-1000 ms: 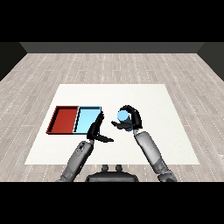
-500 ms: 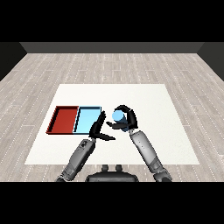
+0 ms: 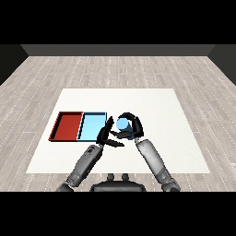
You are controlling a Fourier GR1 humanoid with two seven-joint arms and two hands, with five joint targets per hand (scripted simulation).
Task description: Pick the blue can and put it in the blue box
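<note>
My right hand (image 3: 131, 127) is curled round the blue can (image 3: 122, 124), holding it just right of the light blue tray (image 3: 91, 126). The can's round top shows between the black fingers. My left hand (image 3: 105, 134) hovers with straight fingers at the blue tray's near right corner, close beside the can. The red tray (image 3: 67, 126) lies to the left of the blue one, touching it.
The white table (image 3: 161, 110) spreads out to the right and behind the trays. Wooden floor surrounds the table. Both grey forearms reach in from the lower edge toward the table's middle.
My right hand has carried the blue can leftward, closer to the blue tray. The left hand has stayed near the tray's right corner, shifting only slightly.
</note>
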